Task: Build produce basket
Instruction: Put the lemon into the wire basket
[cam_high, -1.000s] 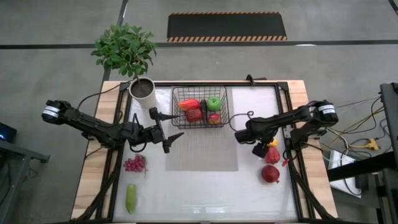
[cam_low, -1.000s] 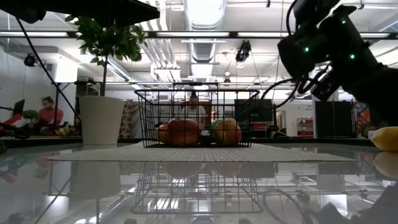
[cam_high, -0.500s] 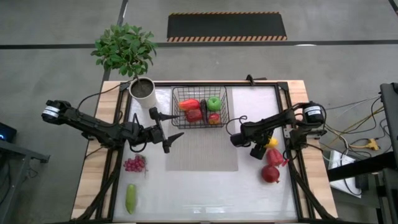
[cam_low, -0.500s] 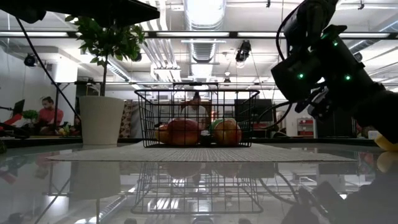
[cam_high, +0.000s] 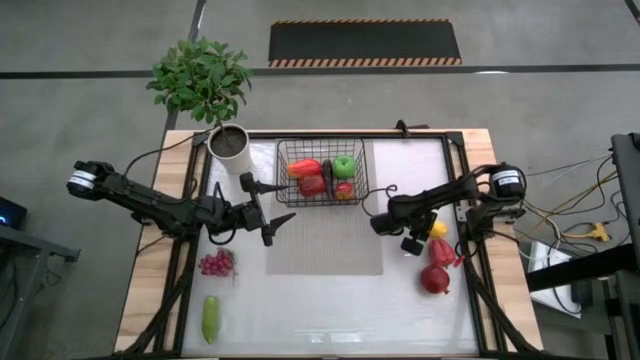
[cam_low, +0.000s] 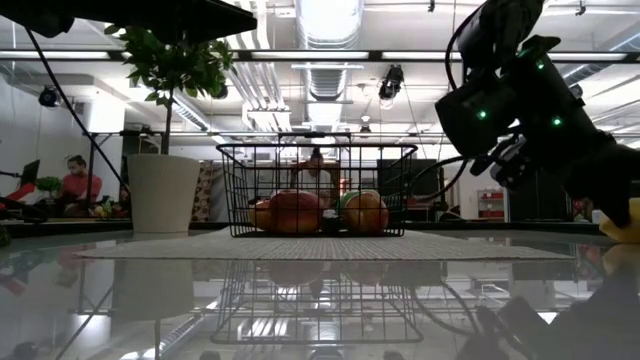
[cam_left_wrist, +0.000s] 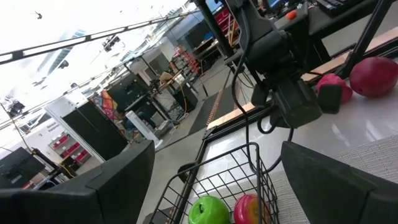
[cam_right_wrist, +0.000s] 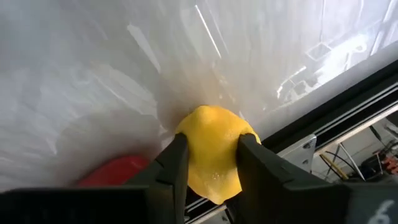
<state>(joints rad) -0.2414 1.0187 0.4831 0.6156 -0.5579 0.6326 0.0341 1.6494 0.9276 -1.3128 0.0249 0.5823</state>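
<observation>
Two dark fingers of the right gripper (cam_right_wrist: 208, 163) now close on the small yellow pepper (cam_right_wrist: 212, 158) by the table's right edge, having dropped since a second ago, while the square black wire-mesh basket (cam_high: 322, 173) awaits it and the open left gripper (cam_high: 277, 207) waits alongside.

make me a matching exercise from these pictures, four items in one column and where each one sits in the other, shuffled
Column 1
1. round green apple
2. bunch of purple grapes
3. long green cucumber
4. yellow pepper

Column 2
A. between the right gripper's two dark fingers, at the table's right edge
B. at the front left corner of the table
C. inside the square black wire-mesh basket
D. on the white tabletop in front of the open, empty left gripper

Pairs: 1-C, 2-D, 3-B, 4-A
</observation>
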